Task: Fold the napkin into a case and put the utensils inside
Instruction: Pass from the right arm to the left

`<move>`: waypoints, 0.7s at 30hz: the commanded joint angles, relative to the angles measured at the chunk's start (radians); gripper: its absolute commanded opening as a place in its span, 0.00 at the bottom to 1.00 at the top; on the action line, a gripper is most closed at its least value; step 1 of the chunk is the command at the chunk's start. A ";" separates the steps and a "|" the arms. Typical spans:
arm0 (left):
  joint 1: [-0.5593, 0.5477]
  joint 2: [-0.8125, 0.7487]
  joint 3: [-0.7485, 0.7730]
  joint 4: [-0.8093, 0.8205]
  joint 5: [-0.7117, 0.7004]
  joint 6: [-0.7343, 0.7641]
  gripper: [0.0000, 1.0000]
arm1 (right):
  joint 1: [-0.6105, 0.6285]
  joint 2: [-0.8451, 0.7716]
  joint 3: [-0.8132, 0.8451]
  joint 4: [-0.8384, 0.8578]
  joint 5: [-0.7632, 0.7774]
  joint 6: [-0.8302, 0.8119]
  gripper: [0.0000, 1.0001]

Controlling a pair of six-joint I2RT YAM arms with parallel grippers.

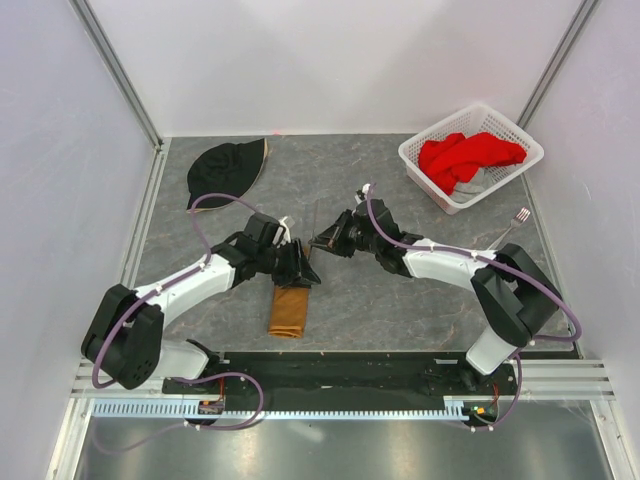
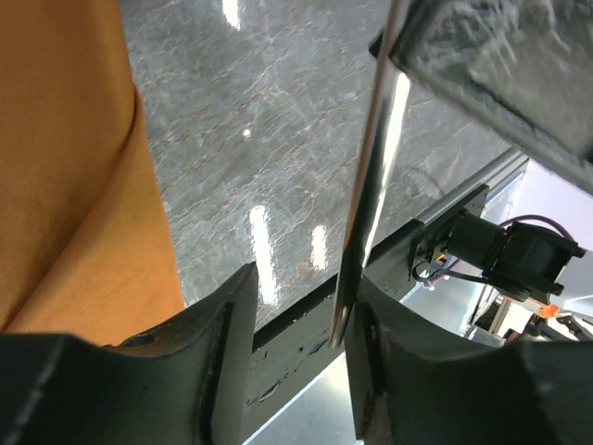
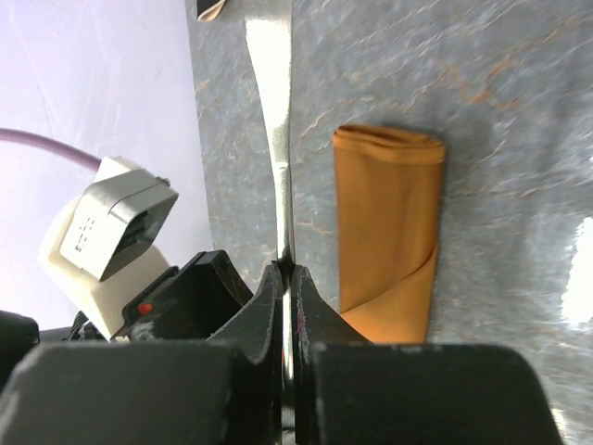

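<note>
Right wrist view: the right hand point(image 3: 285, 274) is clenched on the knife point(image 3: 272, 111), the case point(image 3: 389, 232) lies at its 3 o'clock, and the left hand point(image 2: 301, 289) gapes released.

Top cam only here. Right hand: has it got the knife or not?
Observer: Yes. The right hand is shut on the knife, blade sticking out ahead of it.
Operator: Left hand gripping it too?
Observer: No. The left hand is open; the knife's end hangs between its fingers, close to one of them.
Operator: Knife in the case yet?
Observer: No. The case lies flat beside the blade, not around it.
</note>
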 commanded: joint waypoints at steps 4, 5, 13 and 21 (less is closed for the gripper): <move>0.004 -0.052 -0.029 0.039 -0.021 -0.030 0.32 | 0.043 -0.041 -0.020 0.071 0.025 0.044 0.00; 0.004 -0.061 -0.030 0.031 -0.021 -0.029 0.31 | 0.048 -0.044 -0.022 0.062 0.034 0.043 0.00; 0.013 -0.067 -0.056 0.025 -0.027 0.003 0.09 | 0.068 -0.035 0.024 -0.004 0.037 -0.035 0.00; 0.013 -0.101 -0.085 0.020 -0.033 0.039 0.02 | 0.085 0.061 0.201 -0.238 0.036 -0.177 0.35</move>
